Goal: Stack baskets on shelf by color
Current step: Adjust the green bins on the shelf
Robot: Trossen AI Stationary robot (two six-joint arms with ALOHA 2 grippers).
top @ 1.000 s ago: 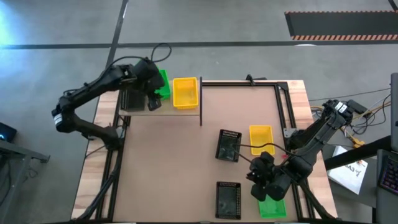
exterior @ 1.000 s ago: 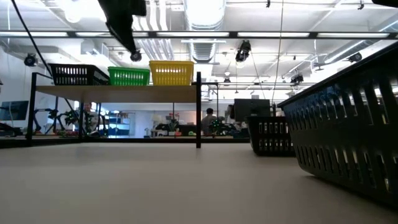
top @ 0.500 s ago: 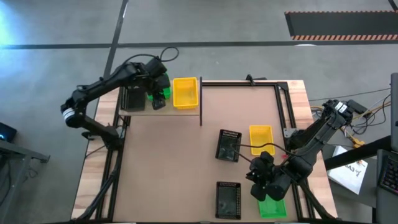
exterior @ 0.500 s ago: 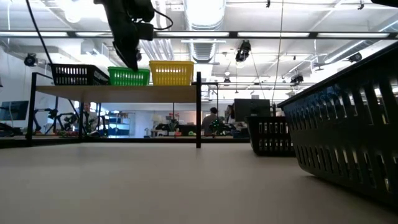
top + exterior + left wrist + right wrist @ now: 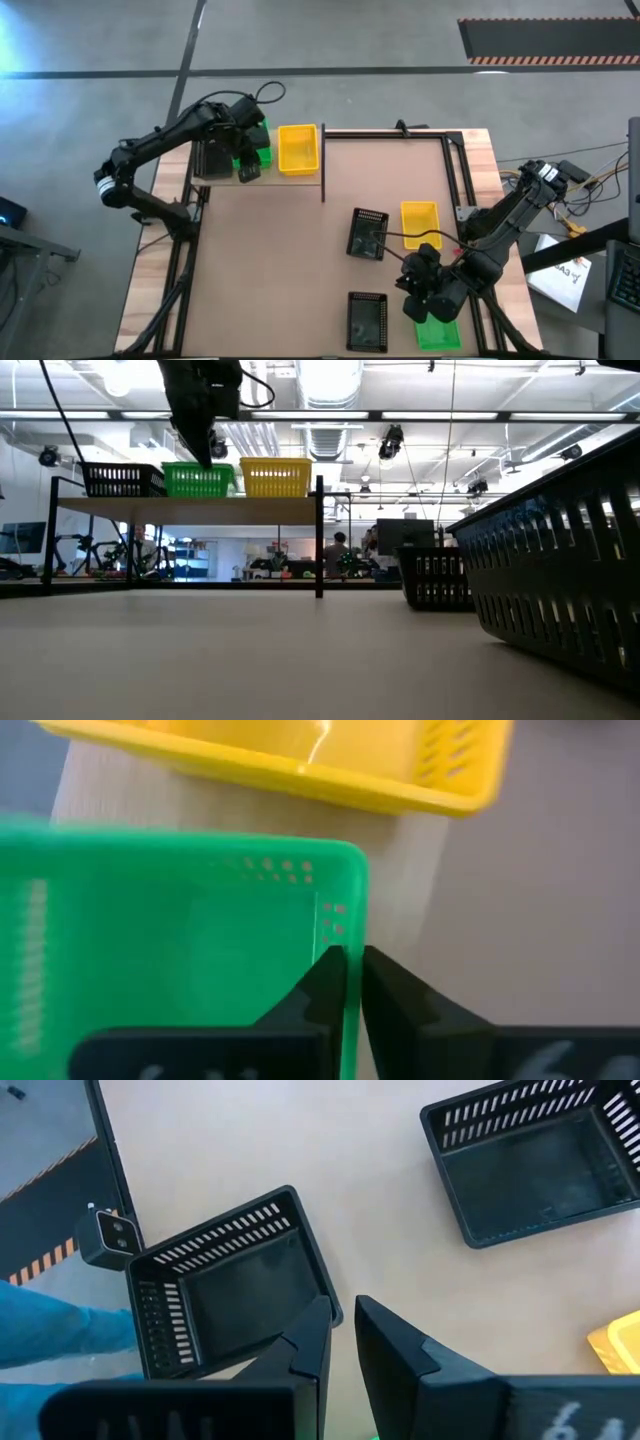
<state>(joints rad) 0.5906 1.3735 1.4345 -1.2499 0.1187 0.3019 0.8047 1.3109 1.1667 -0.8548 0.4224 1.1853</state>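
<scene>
On the pale shelf [image 5: 268, 178] at the table's far left stand a black basket [image 5: 210, 158], a green basket [image 5: 180, 940] and a yellow basket [image 5: 298, 148], side by side on their bottoms. My left gripper [image 5: 352, 965] reaches down from above and is shut on the green one. My right gripper [image 5: 342, 1315] hovers near the table's front right, its fingers a narrow gap apart with nothing between them, above another green basket [image 5: 440, 335]. Two black baskets [image 5: 368, 233] [image 5: 367, 320] and a yellow one [image 5: 420, 220] lie on the tabletop. My left gripper pinches one side wall of the green basket near a corner [image 5: 352, 925], one finger [image 5: 325, 995] inside the basket and one [image 5: 390, 1005] outside. The fingers slant steeply down from above. The basket sits upright with its bottom on the shelf.
The shelf stands raised on thin black legs [image 5: 319, 540] above the tabletop. A black metal frame [image 5: 450, 170] runs along the table's far and right sides. The brown tabletop [image 5: 260, 270] between shelf and loose baskets is bare.
My left gripper has come down over the shelf onto the green basket and shut on its wall. The green basket has turned and slid a little along the shelf toward the black basket. My right arm has kept still.
</scene>
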